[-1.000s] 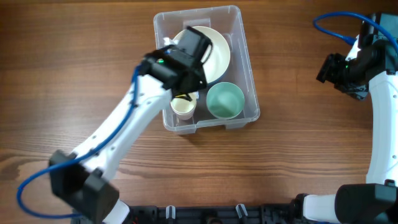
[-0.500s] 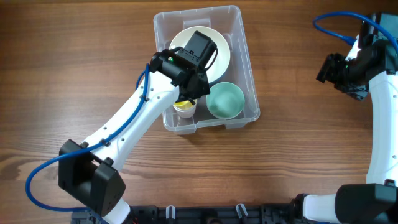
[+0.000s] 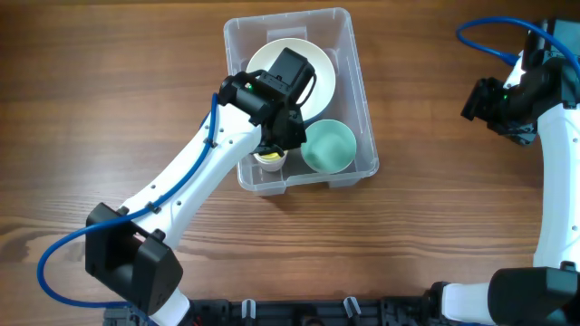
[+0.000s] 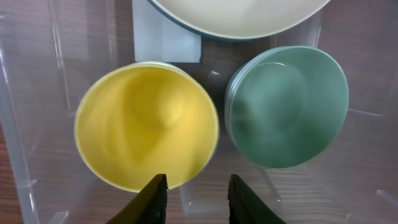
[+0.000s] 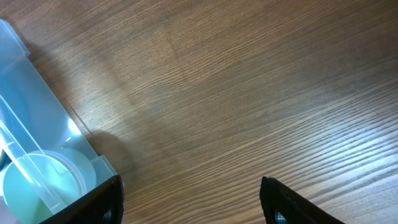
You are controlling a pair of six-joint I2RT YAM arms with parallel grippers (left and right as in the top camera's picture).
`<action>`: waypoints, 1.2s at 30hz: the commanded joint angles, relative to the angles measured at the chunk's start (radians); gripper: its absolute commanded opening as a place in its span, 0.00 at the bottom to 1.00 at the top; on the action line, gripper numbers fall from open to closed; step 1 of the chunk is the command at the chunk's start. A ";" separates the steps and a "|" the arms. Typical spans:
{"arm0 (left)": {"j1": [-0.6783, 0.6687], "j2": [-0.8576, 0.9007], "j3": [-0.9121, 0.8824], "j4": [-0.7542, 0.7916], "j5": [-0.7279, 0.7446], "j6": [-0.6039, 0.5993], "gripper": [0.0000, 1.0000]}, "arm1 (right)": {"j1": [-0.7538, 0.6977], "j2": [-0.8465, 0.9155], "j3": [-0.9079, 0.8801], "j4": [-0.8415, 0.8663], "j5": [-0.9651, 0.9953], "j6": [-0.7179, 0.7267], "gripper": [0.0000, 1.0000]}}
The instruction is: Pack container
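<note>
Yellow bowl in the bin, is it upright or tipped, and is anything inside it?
Upright and empty: the left wrist view looks straight down into the yellow bowl, showing only its bare inside, standing in the container.

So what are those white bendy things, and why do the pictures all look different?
Those are two robot arms, the left arm and the right arm, at a wooden table. Each ends in a pincer with two fingers. One picture comes from a camera up above the table. The other two come from little cameras on the wrists, so you see black fingers poking in at the bottom. On the table stands a clear plastic container. Inside it are a big cream bowl, a green bowl and a small yellow cup. The left pincer hangs over the yellow cup, fingers apart, gripping nothing. The right pincer is off to the side above the table, open and empty too.
</note>
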 commanded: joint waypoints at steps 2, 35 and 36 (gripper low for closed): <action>0.071 -0.063 0.008 -0.003 -0.116 -0.002 0.32 | 0.002 -0.005 -0.007 0.000 -0.016 -0.020 0.63; 0.696 -0.154 0.008 -0.027 -0.111 0.010 0.88 | 0.410 0.364 -0.008 0.091 -0.213 -0.183 0.21; 0.696 -0.154 0.008 -0.026 -0.111 0.010 0.88 | 0.413 0.364 -0.008 0.090 -0.220 -0.186 0.22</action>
